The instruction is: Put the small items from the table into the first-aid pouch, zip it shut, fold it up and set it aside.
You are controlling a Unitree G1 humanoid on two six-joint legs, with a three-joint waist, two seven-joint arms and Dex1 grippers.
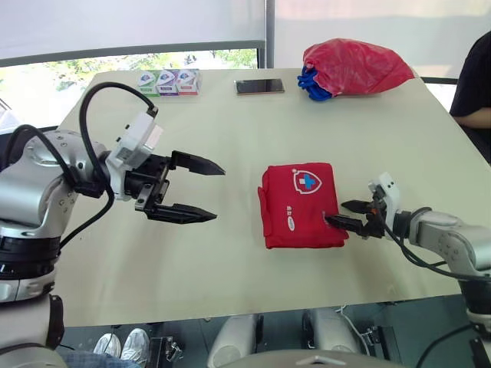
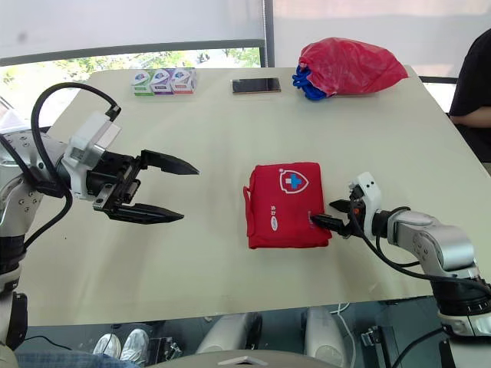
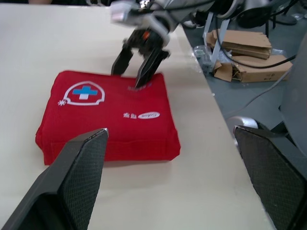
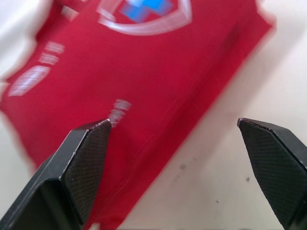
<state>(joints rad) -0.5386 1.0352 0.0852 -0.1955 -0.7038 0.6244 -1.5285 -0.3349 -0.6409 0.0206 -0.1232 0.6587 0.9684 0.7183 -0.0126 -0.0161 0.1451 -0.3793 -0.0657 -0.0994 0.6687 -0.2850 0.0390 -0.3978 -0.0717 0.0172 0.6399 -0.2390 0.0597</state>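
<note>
The red first-aid pouch point(image 1: 301, 204) lies folded and closed on the beige table point(image 1: 230, 130), its white cross badge facing up. My right gripper point(image 1: 348, 214) is open at the pouch's right edge, one fingertip over the red fabric, the other just off it. My left gripper point(image 1: 201, 192) hangs open to the left of the pouch, a hand's width away, with nothing between its fingers. The left wrist view shows the pouch point(image 3: 108, 115) with the right gripper point(image 3: 134, 62) at its far edge.
Three small boxes point(image 1: 169, 81) stand in a row at the table's back left. A dark phone point(image 1: 259, 87) lies at the back middle. A red plastic bag point(image 1: 353, 67) over something blue sits at the back right. A person in black point(image 1: 476, 92) is beside the right edge.
</note>
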